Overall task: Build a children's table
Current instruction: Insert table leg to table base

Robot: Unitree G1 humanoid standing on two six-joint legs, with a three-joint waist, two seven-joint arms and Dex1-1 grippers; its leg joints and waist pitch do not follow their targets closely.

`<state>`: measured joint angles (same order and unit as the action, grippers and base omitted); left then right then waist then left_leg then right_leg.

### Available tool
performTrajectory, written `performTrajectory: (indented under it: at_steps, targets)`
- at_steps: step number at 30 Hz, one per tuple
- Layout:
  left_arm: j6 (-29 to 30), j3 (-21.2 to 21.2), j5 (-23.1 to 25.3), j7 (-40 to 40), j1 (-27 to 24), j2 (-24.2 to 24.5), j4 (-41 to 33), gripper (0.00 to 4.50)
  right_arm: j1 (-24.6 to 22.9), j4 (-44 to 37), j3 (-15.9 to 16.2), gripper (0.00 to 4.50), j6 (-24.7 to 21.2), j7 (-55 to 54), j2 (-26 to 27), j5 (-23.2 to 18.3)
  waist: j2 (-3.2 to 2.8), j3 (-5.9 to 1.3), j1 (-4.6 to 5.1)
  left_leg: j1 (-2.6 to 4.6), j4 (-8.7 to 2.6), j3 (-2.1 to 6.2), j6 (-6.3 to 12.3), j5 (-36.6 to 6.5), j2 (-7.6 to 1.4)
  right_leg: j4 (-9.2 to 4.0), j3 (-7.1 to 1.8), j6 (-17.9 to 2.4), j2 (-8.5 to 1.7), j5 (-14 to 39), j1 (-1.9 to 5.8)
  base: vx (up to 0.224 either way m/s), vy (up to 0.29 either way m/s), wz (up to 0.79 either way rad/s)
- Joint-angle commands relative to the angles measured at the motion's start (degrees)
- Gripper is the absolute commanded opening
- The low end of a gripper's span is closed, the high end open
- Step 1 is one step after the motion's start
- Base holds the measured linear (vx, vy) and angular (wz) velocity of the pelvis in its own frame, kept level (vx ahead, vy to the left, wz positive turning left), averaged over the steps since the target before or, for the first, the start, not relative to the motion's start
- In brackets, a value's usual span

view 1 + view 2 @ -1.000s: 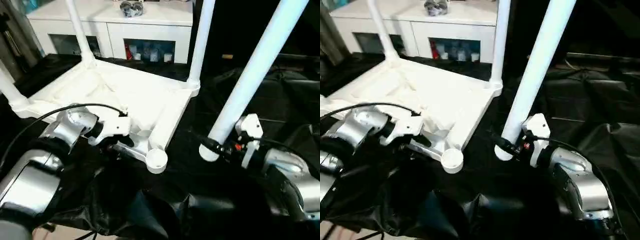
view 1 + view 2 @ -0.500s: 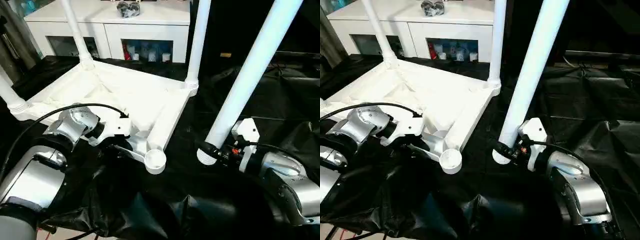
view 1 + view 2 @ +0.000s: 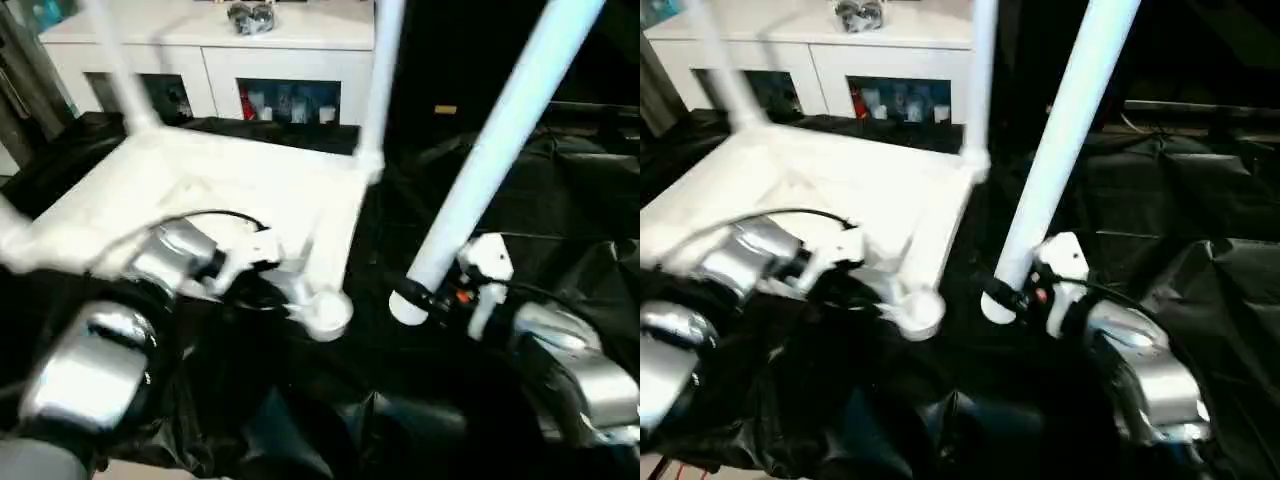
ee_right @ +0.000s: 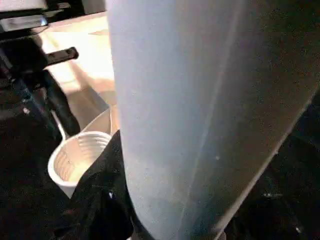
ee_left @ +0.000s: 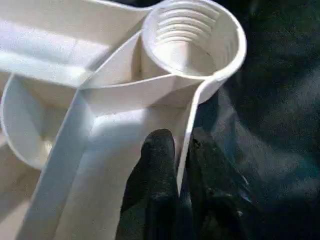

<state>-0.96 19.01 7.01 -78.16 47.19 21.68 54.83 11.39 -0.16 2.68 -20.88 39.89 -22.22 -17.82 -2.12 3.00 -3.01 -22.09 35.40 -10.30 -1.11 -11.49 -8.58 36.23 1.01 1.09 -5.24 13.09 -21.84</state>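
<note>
The white table top lies upside down on black cloth, with legs standing in its far sockets, among them one leg at the far right corner. Its near right corner socket is empty and shows inner threads. My left gripper is shut on the top's thin side wall just below that socket. My right gripper is shut on the thick lower end of a loose white leg, held tilted up to the right of the empty socket.
A white cabinet with glass doors stands behind the table top, with a dark object on it. Crumpled black cloth covers the work surface all around. A black cable loops over my left forearm.
The near socket corner has shifted right with my left gripper, closer to the leg's lower end. The held leg stays tilted. The camera is moving too.
</note>
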Motion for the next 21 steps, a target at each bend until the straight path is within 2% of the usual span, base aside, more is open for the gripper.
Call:
performTrajectory:
  at_steps: [1,3,4,6,8,9,11,13,14,17,18,21]
  targets:
    - [5.35,0.62,1.94,5.95,-3.09,-0.80,0.02,0.26,0.92,0.29,0.12,1.90,-0.82,-0.86,0.51,0.29,1.49,-3.52,-0.40,0.93,-4.60,1.39,5.35,-6.94,-4.31,-3.96,-1.61,-19.13,-3.99,0.77,2.28,0.000,0.000,0.00]
    - [8.24,-0.71,0.96,8.88,-3.81,-2.31,-2.11,0.14,1.41,0.72,-0.18,1.90,-1.35,-1.81,1.21,0.08,1.33,-3.41,-0.40,0.98,-4.74,1.37,5.02,-7.49,-4.32,-4.19,-1.66,-18.62,-3.81,1.90,2.11,0.000,0.000,0.00]
    - [8.99,-1.13,0.38,9.24,-4.40,-2.91,-3.66,0.11,1.62,0.93,-0.31,1.90,-1.57,-2.07,1.48,-0.11,2.00,-3.36,-0.34,0.90,-4.79,1.40,4.95,-7.70,-4.32,-4.24,-1.62,-18.44,-3.85,2.38,2.20,0.000,0.000,0.00]
    - [10.58,-1.97,-0.81,10.19,-6.16,-4.17,-8.00,0.05,2.03,1.46,-0.16,1.90,-1.65,-2.45,1.77,-0.04,1.78,-3.42,-0.31,0.84,-4.88,1.46,4.72,-7.53,-4.43,-4.20,-1.64,-18.20,-3.96,3.03,2.20,0.000,0.000,0.00]
    - [11.22,-2.50,-1.31,11.73,-7.65,-5.10,-11.43,0.02,2.22,1.69,-0.02,1.90,-1.62,-2.48,1.80,0.14,2.11,-3.51,-0.29,0.88,-4.81,1.41,4.98,-7.00,-4.43,-4.13,-1.67,-18.02,-3.80,1.46,2.16,0.000,0.000,0.00]
    - [11.56,-2.73,-1.63,13.09,-9.13,-5.70,-14.62,0.02,2.44,1.81,-0.01,1.90,-1.73,-2.37,1.87,0.21,2.06,-3.53,-0.28,0.92,-4.79,1.38,5.05,-6.86,-4.38,-4.14,-1.66,-18.00,-3.77,1.10,2.09,0.000,0.000,0.00]
    - [11.84,-2.59,-1.71,13.76,-10.30,-5.82,-17.15,0.02,2.56,1.91,-0.01,1.90,-1.79,-2.28,1.92,0.26,2.15,-3.52,-0.28,0.89,-4.76,1.39,5.37,-6.32,-4.48,-4.07,-1.68,-18.00,-3.79,-0.47,2.09,0.000,0.000,0.00]
    - [7.73,-1.89,-1.36,13.59,-11.34,-5.52,-18.10,0.02,2.94,2.24,-0.01,1.90,-1.82,-2.19,1.95,0.33,2.51,-3.38,-0.34,0.84,-4.84,1.38,5.37,-7.02,-4.33,-4.30,-1.66,-17.48,-3.68,0.71,2.07,0.000,0.000,0.00]
    - [6.69,-1.65,-1.26,13.55,-12.00,-5.37,-19.11,0.29,3.11,2.35,-0.03,1.90,-1.88,-2.18,1.97,0.35,2.54,-3.34,-0.33,0.88,-4.93,1.36,5.09,-7.59,-4.34,-4.42,-1.72,-16.98,-3.70,1.67,2.05,0.000,0.000,0.00]
    - [4.49,-2.82,-0.76,16.62,-11.96,-5.07,-19.12,0.45,3.46,2.62,0.05,1.90,-1.79,-2.15,1.96,0.42,2.55,-3.32,-0.35,0.98,-5.01,1.34,4.35,-8.11,-4.34,-4.51,-1.75,-16.29,-3.63,2.83,1.94,0.000,0.000,0.00]
    - [4.19,-2.86,-0.46,17.04,-11.97,-4.74,-19.21,0.63,3.51,2.64,0.05,1.90,-1.78,-2.14,1.95,0.38,2.48,-3.31,-0.33,0.93,-5.03,1.37,4.21,-8.09,-4.36,-4.46,-1.77,-16.26,-3.64,2.74,1.95,0.000,0.000,0.00]
    - [4.65,-3.08,-0.08,18.09,-12.33,-3.73,-20.28,0.76,3.68,2.80,0.11,1.90,-1.67,-2.06,1.91,0.39,2.50,-3.20,-0.27,0.95,-5.23,1.43,3.53,-8.76,-4.38,-4.45,-1.73,-15.95,-3.55,3.30,1.86,0.000,0.000,0.00]
